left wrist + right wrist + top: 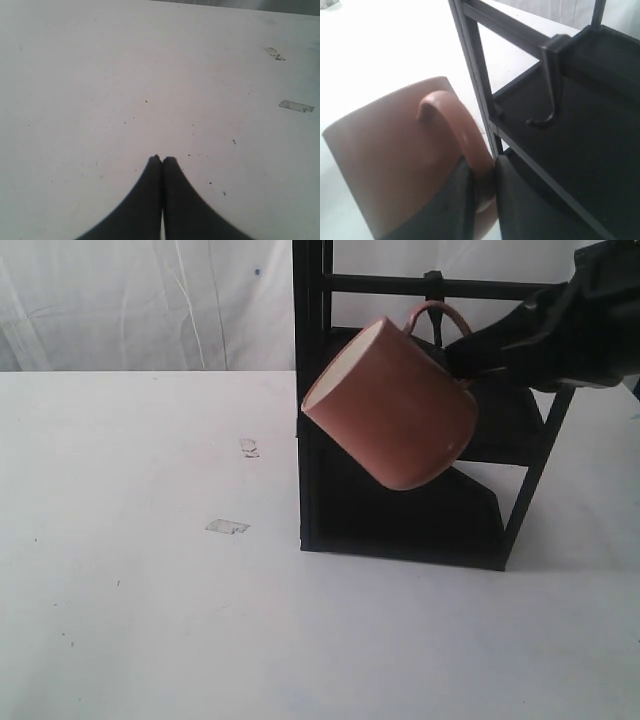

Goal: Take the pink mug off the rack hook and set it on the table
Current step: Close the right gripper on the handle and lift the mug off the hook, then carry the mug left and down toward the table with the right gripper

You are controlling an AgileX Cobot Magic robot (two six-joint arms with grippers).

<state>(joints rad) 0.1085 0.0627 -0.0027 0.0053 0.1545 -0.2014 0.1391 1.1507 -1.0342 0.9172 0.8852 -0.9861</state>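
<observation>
The pink mug (395, 405) hangs tilted in the air in front of the black rack (400, 510), its cream inside facing left. My right gripper (460, 355) is shut on the mug's loop handle (462, 135), with both fingers pinching it (485, 172). The mug (395, 165) is off the rack hook (547, 90), which stands bare on the crossbar (432, 282). My left gripper (162, 160) is shut and empty, low over the white table (125, 75). It does not show in the exterior view.
The rack's black frame and lower shelf (580, 150) stand close beside the mug. Two bits of clear tape (227, 527) lie on the table (150, 620) left of the rack, and also show in the left wrist view (296, 105).
</observation>
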